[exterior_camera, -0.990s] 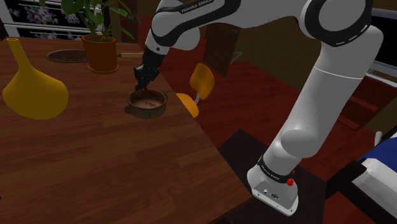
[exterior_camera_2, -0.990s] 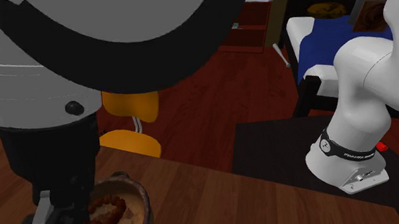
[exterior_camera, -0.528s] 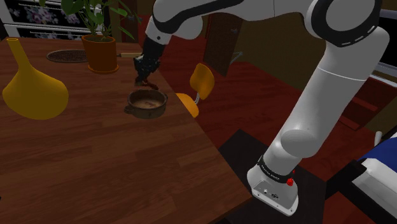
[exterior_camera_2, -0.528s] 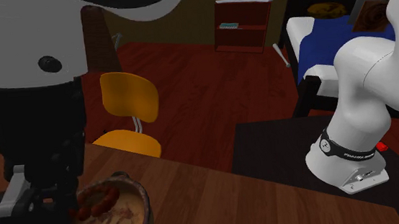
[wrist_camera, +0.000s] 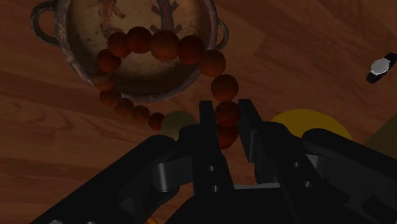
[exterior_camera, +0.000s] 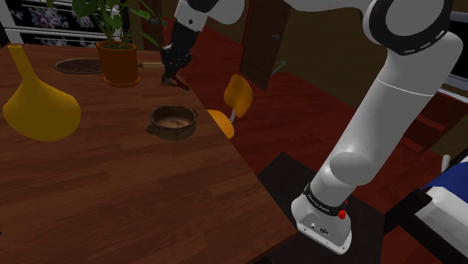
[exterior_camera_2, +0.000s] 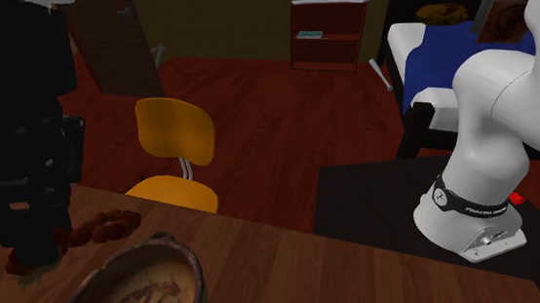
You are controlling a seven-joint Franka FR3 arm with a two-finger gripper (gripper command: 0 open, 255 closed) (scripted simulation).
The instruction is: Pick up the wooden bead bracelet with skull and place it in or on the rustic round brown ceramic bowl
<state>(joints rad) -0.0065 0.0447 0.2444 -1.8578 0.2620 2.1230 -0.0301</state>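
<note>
My black gripper (exterior_camera: 174,72) is shut on a bracelet of reddish-brown beads (exterior_camera: 180,82), which hangs in the air above the wooden table (exterior_camera: 112,195). In the wrist view the fingers (wrist_camera: 207,121) clasp one bead and the loop of the bracelet (wrist_camera: 165,44) dangles ahead of them, over the round brown bowl (wrist_camera: 75,60). The bowl (exterior_camera: 191,114) with small handles stands on the table below and nearer than the gripper. From the second exterior view the bracelet (exterior_camera_2: 102,227) droops beside the gripper (exterior_camera_2: 33,252), just above the bowl's (exterior_camera_2: 190,264) rim.
An orange long-necked vase (exterior_camera: 37,101) stands at the shoulder view's left. A potted plant (exterior_camera: 118,60) and a dark round mat (exterior_camera: 79,66) are behind the bowl. A yellow chair (exterior_camera: 234,101) sits past the table edge. A wristwatch (wrist_camera: 380,65) lies on the table.
The gripper has risen from just over the bowl, carrying the bracelet up and away toward the plant. The bowl has not moved.
</note>
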